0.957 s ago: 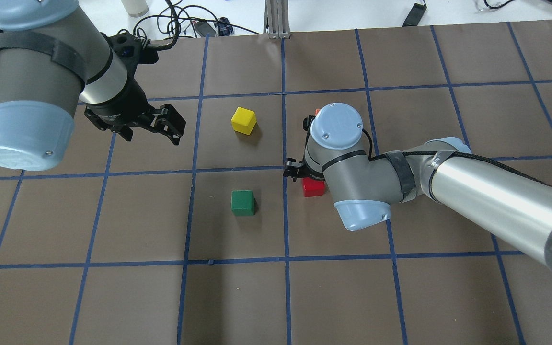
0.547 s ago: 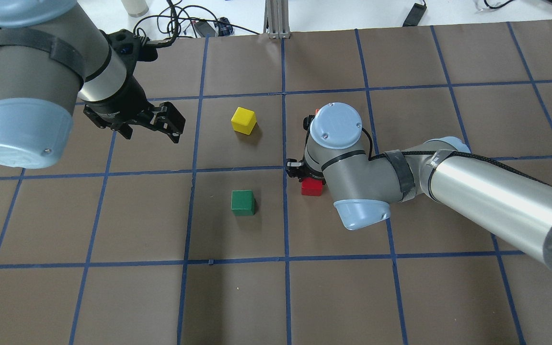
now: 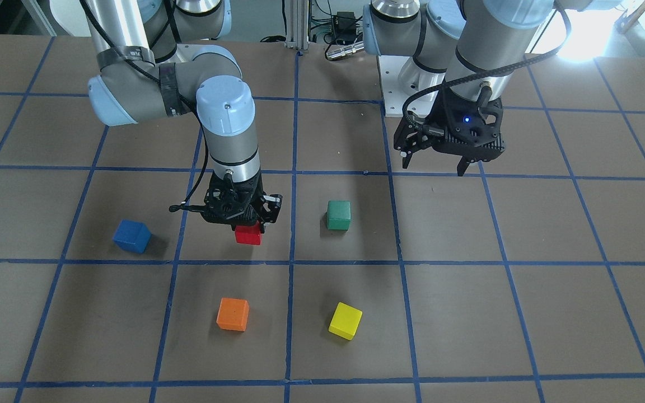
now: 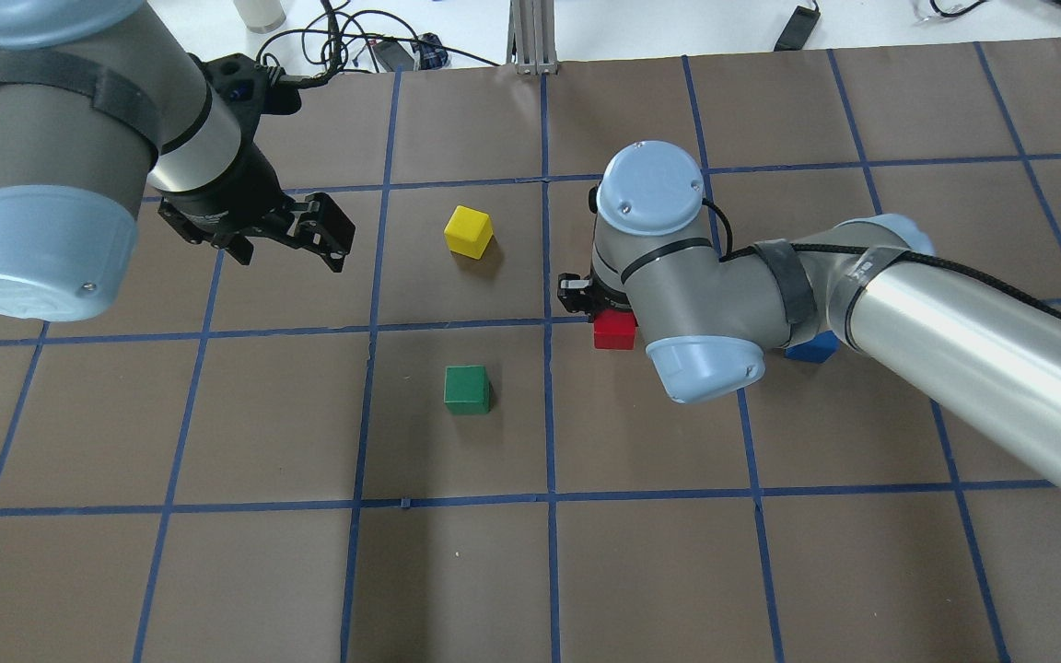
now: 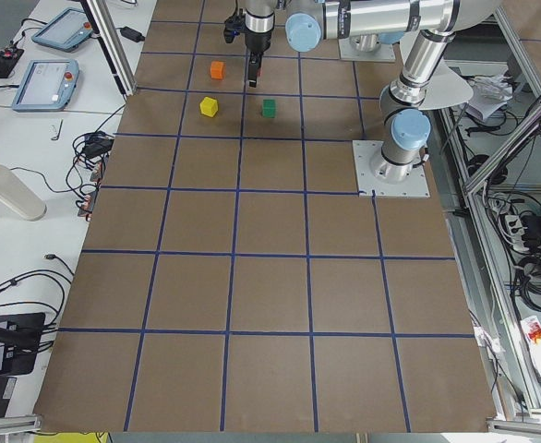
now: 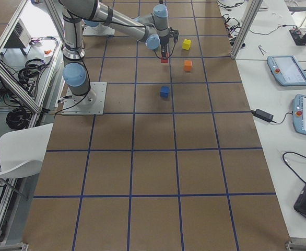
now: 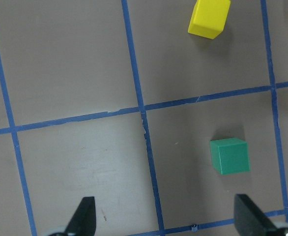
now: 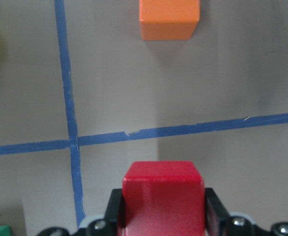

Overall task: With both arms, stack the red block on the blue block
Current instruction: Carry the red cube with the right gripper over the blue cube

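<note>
Overhead exterior, desk [image 4: 457, 571]: the brown gridded sheet carries the cubes loose and well apart, so one can be grasped without nudging another.
right arm [image 4: 954, 341]: it enters from the right edge and reaches to frame centre. Its wrist is turned straight down, which brings its gripper onto a cube from above.
left arm [image 4: 52, 157]: it fills the upper left, raised and clear of the cubes, probably parked until its share of the task comes.
left gripper [image 3: 433, 166]: the fingers are spread and hold nothing. It hangs over bare desk, and its wrist view shows the green block [image 7: 229, 156] at lower right and the yellow block [image 7: 209, 18] at the top.
right gripper [image 3: 242, 223]: it is pinching the red block [image 3: 248, 235] by two opposite sides, leaving the underside free to set down.
red block, place: left of centre in the front-facing view. It seems just off the desk, though I cannot be sure.
blue block [image 3: 131, 235]: it sits alone on the desk at middle left, well apart from the red one, with its top bare to take it.
orange block [image 3: 233, 314]: it is below the red one and not involved.
</note>
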`<move>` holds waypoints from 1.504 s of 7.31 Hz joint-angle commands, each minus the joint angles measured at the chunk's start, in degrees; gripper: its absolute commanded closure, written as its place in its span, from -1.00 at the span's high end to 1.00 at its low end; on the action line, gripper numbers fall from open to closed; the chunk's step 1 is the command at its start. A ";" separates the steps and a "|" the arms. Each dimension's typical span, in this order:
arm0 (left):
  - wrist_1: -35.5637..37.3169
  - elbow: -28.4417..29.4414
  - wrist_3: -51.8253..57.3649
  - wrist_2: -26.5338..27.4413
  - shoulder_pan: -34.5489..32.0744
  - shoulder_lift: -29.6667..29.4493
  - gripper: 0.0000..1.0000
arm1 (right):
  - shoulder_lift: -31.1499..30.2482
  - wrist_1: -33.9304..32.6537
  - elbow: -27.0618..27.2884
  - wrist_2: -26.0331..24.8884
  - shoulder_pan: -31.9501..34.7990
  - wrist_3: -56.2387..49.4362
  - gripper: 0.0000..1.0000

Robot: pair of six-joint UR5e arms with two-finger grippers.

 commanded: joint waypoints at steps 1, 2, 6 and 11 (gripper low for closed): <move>0.00 0.00 0.00 0.00 0.09 0.00 1.00 | -3.61 6.86 -1.62 -0.85 -3.02 -3.19 -0.65; 0.00 0.09 0.00 0.09 0.09 0.00 1.00 | -4.93 8.44 -1.71 -0.86 -5.13 -5.56 -0.65; 0.00 0.27 0.18 0.09 0.00 0.00 1.00 | -7.05 10.65 -1.01 -0.41 -15.59 -18.03 -0.65; 0.00 0.27 0.53 0.26 0.09 -0.18 1.00 | -7.14 10.91 1.02 0.47 -23.60 -26.75 -0.66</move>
